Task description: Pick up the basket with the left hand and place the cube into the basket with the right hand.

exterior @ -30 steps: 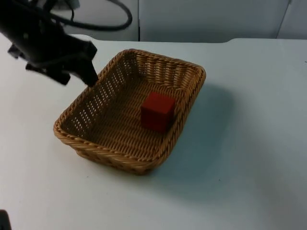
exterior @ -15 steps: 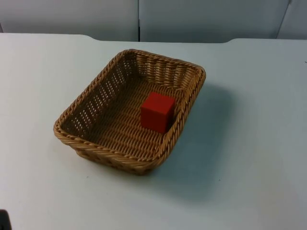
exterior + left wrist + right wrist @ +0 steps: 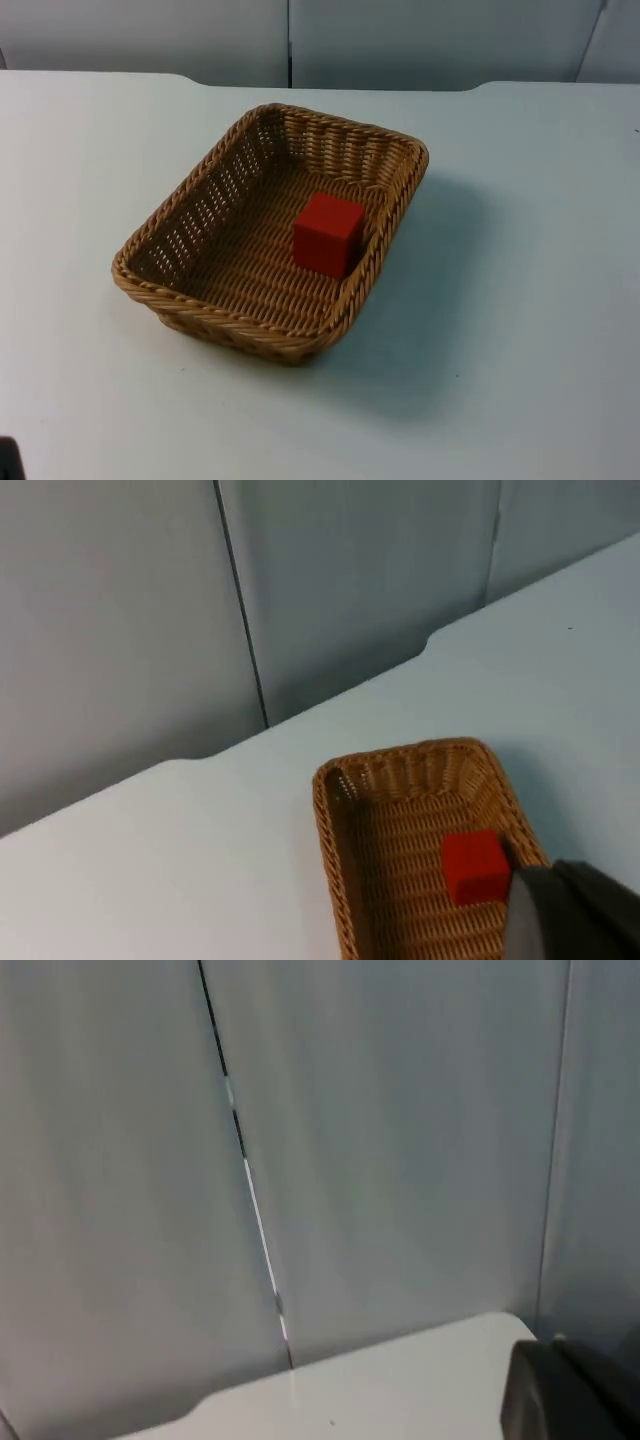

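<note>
Red cube [image 3: 327, 234] inside the wicker basket [image 3: 200, 215], flat on the woven floor, off centre toward 3 o'clock and just beside the long wall on that side. One corner of the cube toward 6 o'clock, top face level.

Basket down on the white table [image 3: 520, 330], long axis from about 1 o'clock to 7 o'clock, rim level all round, nothing touching it from outside. Shadow on the table at 4 o'clock of the basket. Grey partition wall [image 3: 420, 40] at 12 o'clock, well apart from the basket, with a dark vertical seam.

From the left wrist camera: same cube [image 3: 475, 865] in the same basket [image 3: 325, 860]. Left gripper [image 3: 575, 910] raised well clear of the basket, holding nothing visible; fully closed.

Right gripper [image 3: 570, 1390] up high too, facing the partition wall [image 3: 400, 1160] past the table's far edge [image 3: 400, 1380], well away from cube and basket; likewise fully closed.
</note>
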Controlling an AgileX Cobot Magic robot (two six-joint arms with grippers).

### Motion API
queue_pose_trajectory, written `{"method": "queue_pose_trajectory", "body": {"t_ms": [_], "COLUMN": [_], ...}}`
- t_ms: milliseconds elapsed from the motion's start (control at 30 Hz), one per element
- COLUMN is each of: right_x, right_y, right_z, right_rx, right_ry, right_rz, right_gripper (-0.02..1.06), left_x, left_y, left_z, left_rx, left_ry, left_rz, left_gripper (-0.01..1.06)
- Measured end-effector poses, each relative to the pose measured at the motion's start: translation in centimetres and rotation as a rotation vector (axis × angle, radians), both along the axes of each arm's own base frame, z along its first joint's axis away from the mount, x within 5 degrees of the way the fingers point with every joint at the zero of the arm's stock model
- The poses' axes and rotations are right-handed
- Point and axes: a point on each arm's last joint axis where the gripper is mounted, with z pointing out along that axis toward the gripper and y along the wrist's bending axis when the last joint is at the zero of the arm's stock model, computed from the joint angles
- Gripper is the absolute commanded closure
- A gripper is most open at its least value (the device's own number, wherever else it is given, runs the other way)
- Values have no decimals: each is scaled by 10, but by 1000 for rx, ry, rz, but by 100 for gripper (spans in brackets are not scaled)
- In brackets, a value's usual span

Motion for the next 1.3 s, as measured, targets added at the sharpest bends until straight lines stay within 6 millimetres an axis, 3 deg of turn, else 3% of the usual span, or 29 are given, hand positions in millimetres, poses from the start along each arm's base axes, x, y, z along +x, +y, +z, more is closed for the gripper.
{"method": "queue_pose_trajectory", "body": {"t_ms": [100, 233, 267, 333, 433, 600, 733, 933, 1300], "right_x": [-4, -14, -14, -22, -38, -58, -73, -76, -66], "right_y": [-1, -3, -3, -2, 9, 22, 35, 36, 37], "right_z": [-23, -77, -77, -107, -145, -175, -213, -244, -269], "right_rx": [-13, -33, -33, -20, 25, 50, 40, -33, -101], "right_ry": [56, 175, 175, 226, 221, 179, 178, 203, 256], "right_rz": [-10, -15, -15, 7, 148, 315, 480, 528, 546], "right_gripper": [105, 105, 105, 105, 105, 105, 105, 105, 105], "left_x": [-12, -36, -36, -49, -64, -76, -91, -99, -101], "left_y": [0, 0, 0, 1, 3, 6, 10, 12, 15], "left_z": [-19, -53, -53, -65, -83, -97, -114, -132, -142], "left_rx": [-17, -6, -6, 6, 11, -2, -21, -31, 1], "left_ry": [22, 80, 80, 104, 147, 144, 123, 123, 112], "left_rz": [-11, -68, -68, -101, -122, -119, -115, -111, -99], "left_gripper": [105, 105, 105, 105, 105, 105, 105, 105, 105]}}
